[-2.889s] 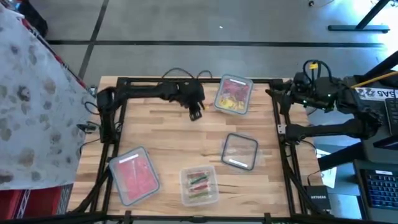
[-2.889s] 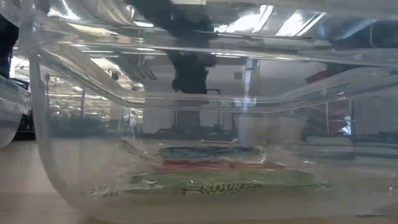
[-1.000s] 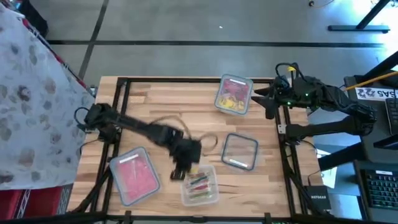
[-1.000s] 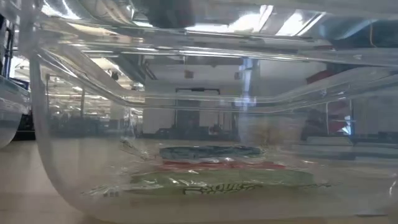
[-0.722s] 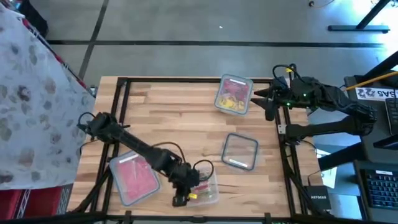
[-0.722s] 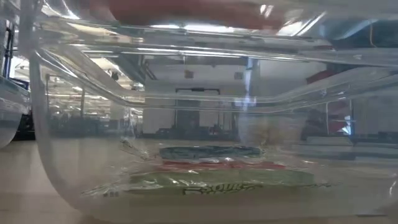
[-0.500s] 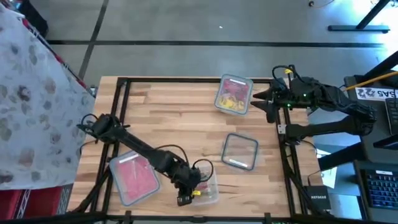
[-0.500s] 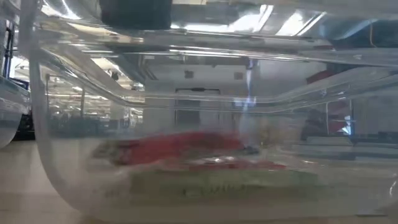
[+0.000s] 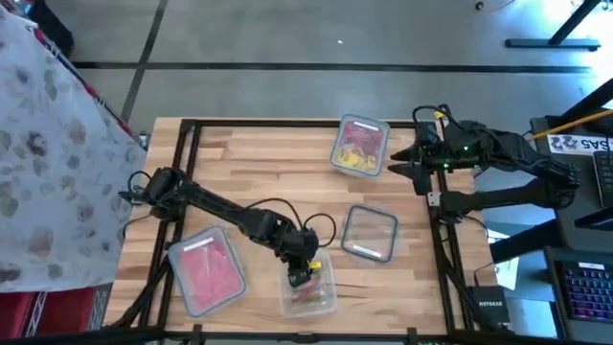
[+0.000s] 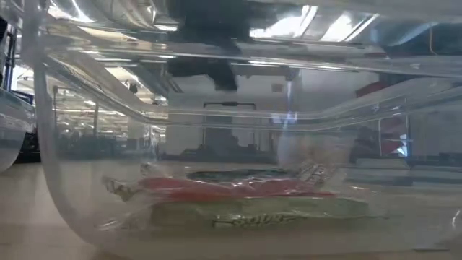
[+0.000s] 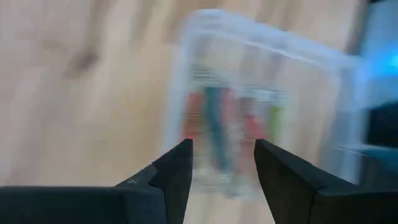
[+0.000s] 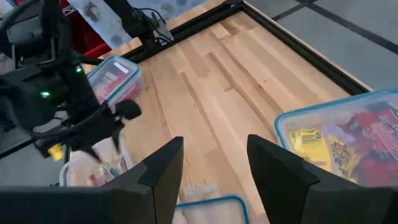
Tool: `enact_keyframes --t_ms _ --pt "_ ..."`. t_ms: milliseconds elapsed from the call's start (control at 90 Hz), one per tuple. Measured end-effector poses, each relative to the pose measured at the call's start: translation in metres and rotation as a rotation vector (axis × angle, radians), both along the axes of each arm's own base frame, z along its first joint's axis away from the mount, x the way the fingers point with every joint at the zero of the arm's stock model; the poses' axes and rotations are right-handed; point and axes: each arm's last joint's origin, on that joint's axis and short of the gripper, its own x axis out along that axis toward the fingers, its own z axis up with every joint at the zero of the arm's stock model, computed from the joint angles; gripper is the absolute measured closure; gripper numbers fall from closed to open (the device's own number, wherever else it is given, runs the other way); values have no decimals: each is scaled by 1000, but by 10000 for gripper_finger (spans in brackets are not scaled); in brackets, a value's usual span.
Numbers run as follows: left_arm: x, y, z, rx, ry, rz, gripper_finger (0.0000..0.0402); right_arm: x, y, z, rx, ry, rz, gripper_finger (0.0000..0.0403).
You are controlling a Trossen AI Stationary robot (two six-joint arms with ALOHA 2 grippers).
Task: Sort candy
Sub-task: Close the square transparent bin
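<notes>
Left gripper (image 9: pixel 305 271): fingers spread, empty, above front container (image 9: pixel 308 285)
Table (image 9: pixel 249 172): wood
Far container (image 9: pixel 360 147): mixed candy (image 9: pixel 356 151)
Front container: long red and green pieces (image 10: pixel 238 185) (lying flat)
Right gripper (image 9: pixel 406 159): spread, at table's right edge

Bright, even light — left wrist view badly blurred.

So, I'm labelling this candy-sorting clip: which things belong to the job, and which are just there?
Job:
- mixed candy
- sorted candy
- pink candy
- left gripper, open over the sorted candy
- right gripper, open, by the mixed candy

Just there:
- empty container
- patterned cloth
- keyboard
</notes>
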Motion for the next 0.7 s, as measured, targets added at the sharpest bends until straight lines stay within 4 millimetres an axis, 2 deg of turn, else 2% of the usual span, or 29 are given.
enact_keyframes --t_ms 144,300,456,700 --pt "0 22 -3 21 65 72 245 0 0 0 0 4 0 238" --pt "3 34 -3 23 67 89 245 0 0 0 0 3 0 238" --pt "3 36 -3 25 66 90 245 0 0 0 0 3 0 238" --pt "2 34 -3 76 57 -16 244 0 0 0 0 3 0 238"
